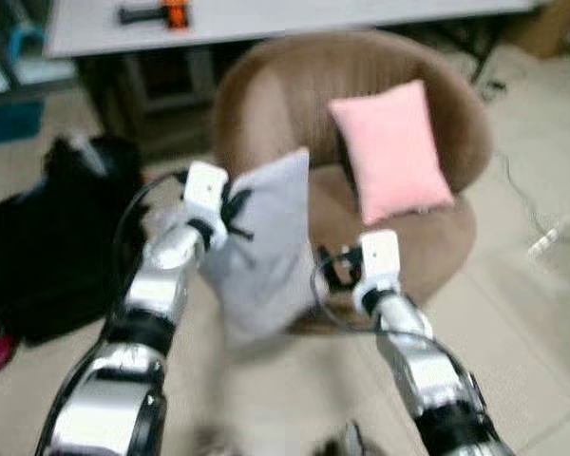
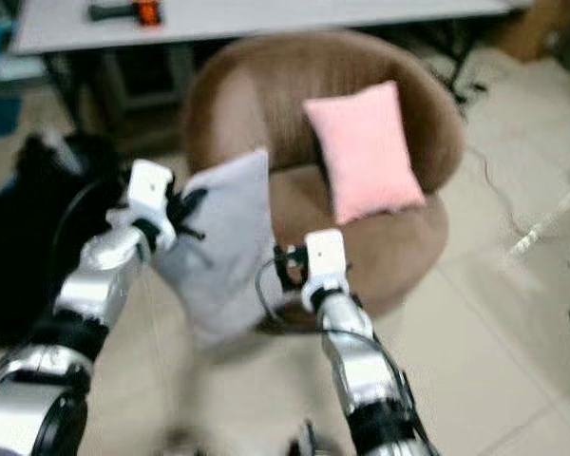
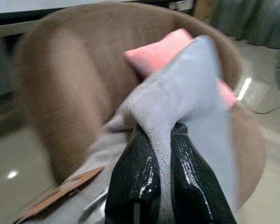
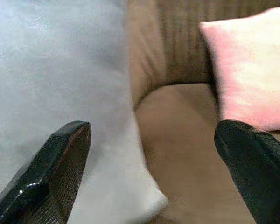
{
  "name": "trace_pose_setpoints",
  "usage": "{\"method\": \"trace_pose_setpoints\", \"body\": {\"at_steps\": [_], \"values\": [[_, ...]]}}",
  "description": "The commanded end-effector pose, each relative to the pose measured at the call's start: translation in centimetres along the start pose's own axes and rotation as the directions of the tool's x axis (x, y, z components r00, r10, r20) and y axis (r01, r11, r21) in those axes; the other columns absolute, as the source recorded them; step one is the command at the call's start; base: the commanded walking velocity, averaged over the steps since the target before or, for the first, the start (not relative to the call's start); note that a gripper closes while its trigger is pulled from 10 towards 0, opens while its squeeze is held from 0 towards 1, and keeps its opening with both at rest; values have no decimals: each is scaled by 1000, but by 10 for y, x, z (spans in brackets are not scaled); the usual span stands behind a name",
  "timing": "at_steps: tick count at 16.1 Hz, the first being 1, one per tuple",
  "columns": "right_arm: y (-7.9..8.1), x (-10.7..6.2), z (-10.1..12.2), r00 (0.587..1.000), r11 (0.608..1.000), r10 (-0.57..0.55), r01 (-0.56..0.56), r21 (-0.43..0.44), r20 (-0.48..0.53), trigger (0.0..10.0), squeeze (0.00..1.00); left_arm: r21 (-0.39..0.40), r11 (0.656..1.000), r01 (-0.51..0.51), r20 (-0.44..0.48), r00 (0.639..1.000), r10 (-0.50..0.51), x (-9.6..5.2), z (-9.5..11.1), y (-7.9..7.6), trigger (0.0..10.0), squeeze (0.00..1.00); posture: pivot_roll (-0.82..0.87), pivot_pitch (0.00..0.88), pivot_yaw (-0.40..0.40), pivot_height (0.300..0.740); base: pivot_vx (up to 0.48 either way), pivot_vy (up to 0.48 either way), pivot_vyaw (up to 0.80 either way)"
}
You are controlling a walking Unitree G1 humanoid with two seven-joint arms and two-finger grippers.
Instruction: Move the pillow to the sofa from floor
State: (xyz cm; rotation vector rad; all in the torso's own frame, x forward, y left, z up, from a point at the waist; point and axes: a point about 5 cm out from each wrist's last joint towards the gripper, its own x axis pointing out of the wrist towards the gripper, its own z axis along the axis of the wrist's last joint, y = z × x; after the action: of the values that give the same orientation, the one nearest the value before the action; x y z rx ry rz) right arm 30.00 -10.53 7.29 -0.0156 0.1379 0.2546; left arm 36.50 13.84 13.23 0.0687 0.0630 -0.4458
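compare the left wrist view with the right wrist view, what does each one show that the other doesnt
Left wrist view alone: the left tool shut on a fold of the grey pillow, its two black fingers pinching the fabric.

Right wrist view alone: the right tool open, its fingers spread wide with nothing between them, aimed at the seat.

Both: the grey pillow held up off the floor, the pink pillow resting against the backrest, and the brown round sofa.
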Motion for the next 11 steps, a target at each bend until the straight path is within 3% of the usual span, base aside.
{"method": "trace_pose_setpoints", "body": {"at_steps": [1, 4, 7, 8, 10, 11], "values": [[-11, -3, -2, 999, 999, -31, 31, -12, -14, 10000, 0, 42, 998, 47, 72, 996, -50, 7, 18, -11, 0, 0, -85, 110, -42, 740, 480, 0, 0], [-11, -3, -2, 999, 999, -31, 31, -9, -16, 10000, 0, 62, 996, 61, 91, 994, -67, 9, 28, -10, 0, 0, -87, 113, -34, 740, 480, 0, 0], [-6, -3, -5, 999, 1000, -30, 31, 1, -23, 10000, 0, 179, 982, 62, 122, 989, -85, 15, 70, 13, 0, 0, -82, 119, -12, 740, 0, 0, 0], [-4, -3, -6, 999, 999, -32, 32, 8, -25, 10000, 0, 253, 966, 56, 148, 984, -96, 18, 99, 24, 0, 0, -82, 120, 3, 740, 0, 0, 0], [-2, -2, -7, 999, 999, -35, 36, 16, -25, 10000, 0, 311, 949, 42, 179, 979, -102, 21, 128, 30, 0, 0, -81, 119, 20, 740, 0, 0, 0], [-1, -2, -7, 999, 999, -36, 37, 21, -24, 10000, 0, 327, 944, 45, 184, 977, -110, 22, 133, 30, 0, 0, -81, 118, 22, 740, 0, 0, 0]]}}
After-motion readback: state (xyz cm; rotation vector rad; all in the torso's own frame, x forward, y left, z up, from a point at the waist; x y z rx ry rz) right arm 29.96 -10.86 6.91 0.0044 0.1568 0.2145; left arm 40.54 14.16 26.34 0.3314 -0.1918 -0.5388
